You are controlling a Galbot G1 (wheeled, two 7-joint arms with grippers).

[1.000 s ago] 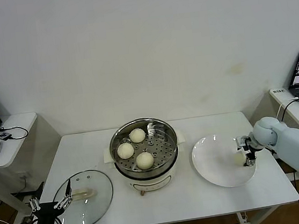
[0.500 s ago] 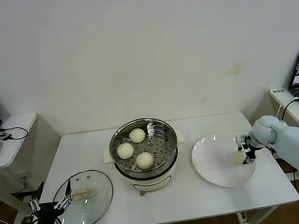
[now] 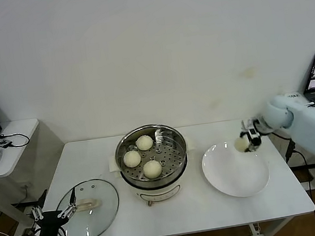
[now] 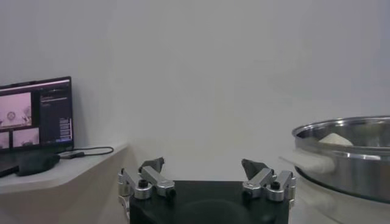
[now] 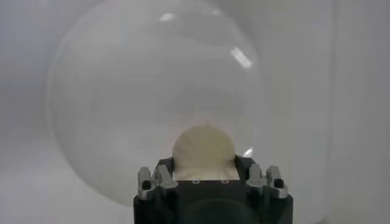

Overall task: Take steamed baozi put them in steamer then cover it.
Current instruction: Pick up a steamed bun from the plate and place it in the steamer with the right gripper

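Above the far edge of the plate (image 3: 235, 172), near the surface's right end, the right gripper (image 3: 245, 141) is clamped on a bun (image 3: 241, 144). Three buns (image 3: 152, 168) sit in the steamer (image 3: 176, 144) at the surface's middle. Off the front-left corner by the glass lid (image 3: 102, 207), the left gripper (image 3: 53, 214) hangs wide open, empty.

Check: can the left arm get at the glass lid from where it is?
Probably yes. The left gripper hangs open at the table's front-left edge, right beside the lid, with nothing between them.
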